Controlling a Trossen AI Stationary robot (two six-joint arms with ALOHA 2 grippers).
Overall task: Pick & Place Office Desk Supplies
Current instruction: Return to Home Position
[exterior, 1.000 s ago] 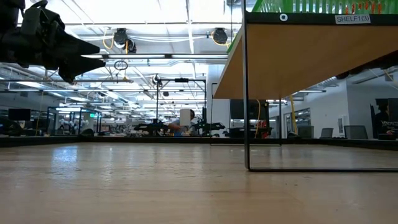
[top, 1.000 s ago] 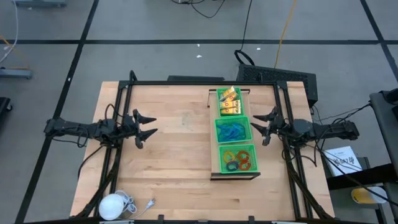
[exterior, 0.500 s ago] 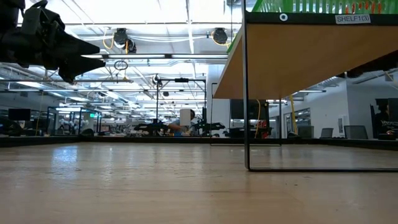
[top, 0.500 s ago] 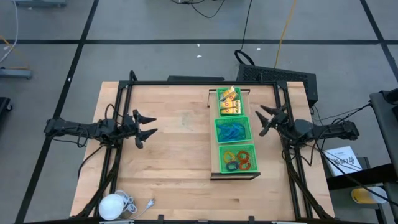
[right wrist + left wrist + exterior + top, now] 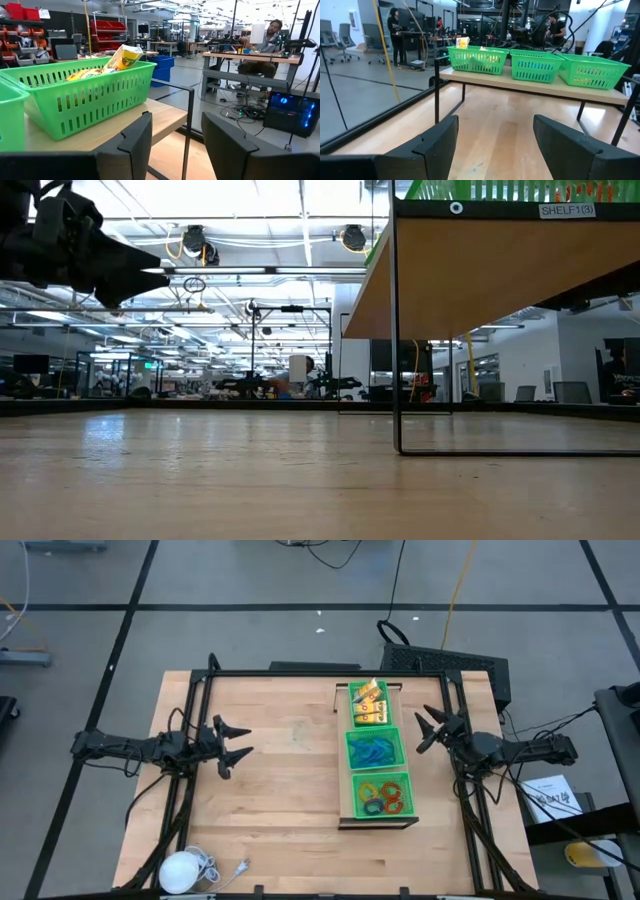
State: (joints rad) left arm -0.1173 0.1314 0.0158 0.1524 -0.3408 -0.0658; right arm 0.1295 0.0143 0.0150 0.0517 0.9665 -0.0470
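Three green mesh baskets stand in a row on a raised wooden shelf (image 5: 340, 755) right of the table's middle. The far basket holds yellow packets (image 5: 368, 705), the middle one blue clip-like pieces (image 5: 373, 752), the near one coloured rings (image 5: 381, 798). My left gripper (image 5: 240, 740) hovers open over the table's left half, well clear of the shelf. My right gripper (image 5: 425, 730) is open just right of the shelf, between the far and middle baskets. The right wrist view shows the yellow packets (image 5: 122, 56) in their basket beside the open fingers.
A white round object with a cord (image 5: 182, 869) lies at the table's near left corner. Black frame rails (image 5: 300, 673) run along the table's far edge and sides. Bare wood lies between the left gripper and the shelf. People sit and stand at desks in the room beyond.
My right gripper has swung toward the table's far edge and turned toward the far basket, staying open beside the shelf. The left arm has kept still, and nothing in the baskets has moved.
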